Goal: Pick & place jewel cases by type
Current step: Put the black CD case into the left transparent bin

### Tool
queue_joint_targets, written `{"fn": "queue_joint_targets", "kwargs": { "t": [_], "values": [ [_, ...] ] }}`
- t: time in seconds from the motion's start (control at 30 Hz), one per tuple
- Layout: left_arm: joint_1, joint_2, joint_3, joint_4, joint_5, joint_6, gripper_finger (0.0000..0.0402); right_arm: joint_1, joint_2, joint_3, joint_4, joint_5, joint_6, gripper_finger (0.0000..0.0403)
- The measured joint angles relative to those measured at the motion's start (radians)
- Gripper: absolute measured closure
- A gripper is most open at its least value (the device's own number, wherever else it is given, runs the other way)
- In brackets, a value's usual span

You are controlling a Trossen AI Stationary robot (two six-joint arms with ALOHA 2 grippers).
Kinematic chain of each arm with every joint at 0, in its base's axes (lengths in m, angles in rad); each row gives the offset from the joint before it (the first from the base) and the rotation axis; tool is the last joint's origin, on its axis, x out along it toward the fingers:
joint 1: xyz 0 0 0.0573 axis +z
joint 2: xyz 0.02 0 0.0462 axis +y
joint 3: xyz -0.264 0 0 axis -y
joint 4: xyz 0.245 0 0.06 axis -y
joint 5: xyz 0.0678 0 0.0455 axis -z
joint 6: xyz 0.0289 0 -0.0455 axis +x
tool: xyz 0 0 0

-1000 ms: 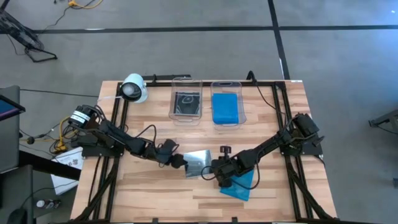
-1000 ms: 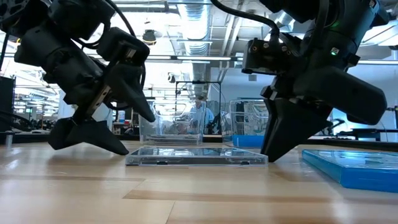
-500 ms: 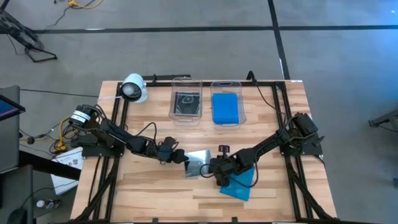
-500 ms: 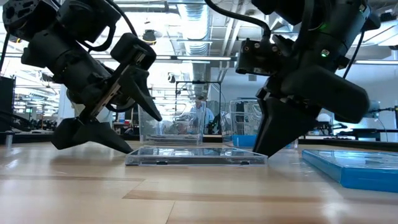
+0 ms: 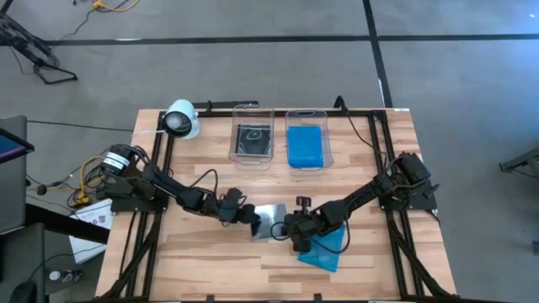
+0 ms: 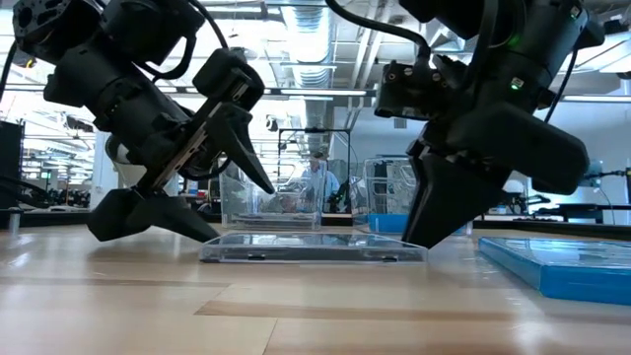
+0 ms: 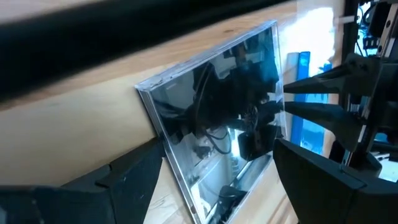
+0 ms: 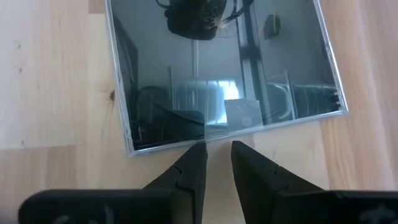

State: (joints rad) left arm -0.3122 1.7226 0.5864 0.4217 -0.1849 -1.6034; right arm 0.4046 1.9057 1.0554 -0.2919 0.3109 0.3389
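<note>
clear/black jewel cases: 2 (image 5: 269, 220) (image 5: 253, 139)
blue jewel cases: 2 (image 5: 324, 250) (image 5: 304, 146)
clear tubs: 2 (image 5: 237, 156) (image 5: 290, 163)
arms: 2

clear jewel case (image 5: 271, 220), blue jewel case (image 5: 323, 250)

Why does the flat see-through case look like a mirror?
Right wrist view: the clear square plastic jewel case reflects the ceiling and the arm above it. Left wrist view: the same glare hides the disc. Low view: bright ceiling lights shine behind.
</note>
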Motion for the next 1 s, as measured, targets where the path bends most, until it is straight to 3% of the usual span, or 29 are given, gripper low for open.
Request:
{"fn": "queue_joint_targets", "kwargs": {
  "t": [0.57, 1.0],
  "values": [
    [0.001, 0.014, 0.008, 0.132, 0.04, 0.198, 0.0096, 0.002, -0.002, 0.0, -0.006, -0.007, 0.0, 0.0333],
    [-0.015, 0.014, 0.008, 0.134, 0.103, 0.267, 0.0134, 0.002, -0.002, 0.0, -0.006, -0.001, 0.0, 0.0333]
  ]
}}
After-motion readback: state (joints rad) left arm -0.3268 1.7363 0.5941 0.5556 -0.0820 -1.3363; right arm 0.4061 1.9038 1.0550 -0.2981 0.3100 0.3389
